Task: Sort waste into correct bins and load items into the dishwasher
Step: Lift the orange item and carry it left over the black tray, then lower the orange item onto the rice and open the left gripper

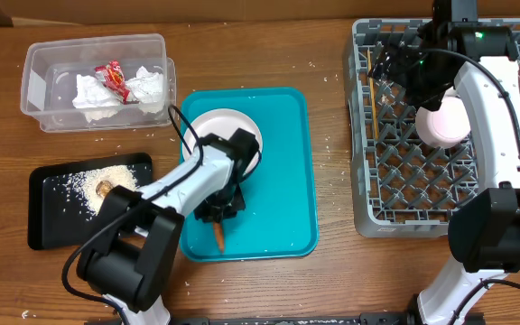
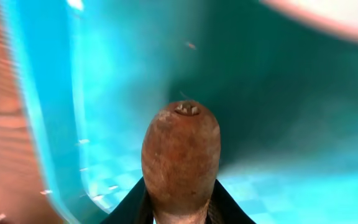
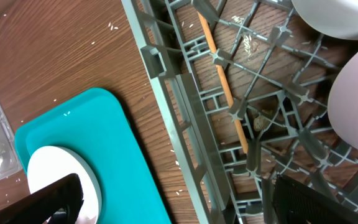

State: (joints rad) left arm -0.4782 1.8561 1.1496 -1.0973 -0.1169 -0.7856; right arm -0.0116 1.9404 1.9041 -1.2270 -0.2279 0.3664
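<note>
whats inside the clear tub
The tub holds crumpled white napkins with a red-and-silver wrapper lying on them. Anything under the napkins is covered, so I cannot tell.

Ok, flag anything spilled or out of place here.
Loose rice grains are scattered on the bare wooden table between the teal tray and the dish rack. They count as waste but lie outside both bins.

The left arm (image 1: 174, 185) stretches forward and to the right from its base. Its gripper (image 1: 219, 213) points down, clamped on a brown food stick (image 2: 180, 155). The right arm (image 1: 490, 117) reaches straight forward and bends left at the wrist, the fingers of its gripper (image 3: 176, 190) spread wide apart.
</note>
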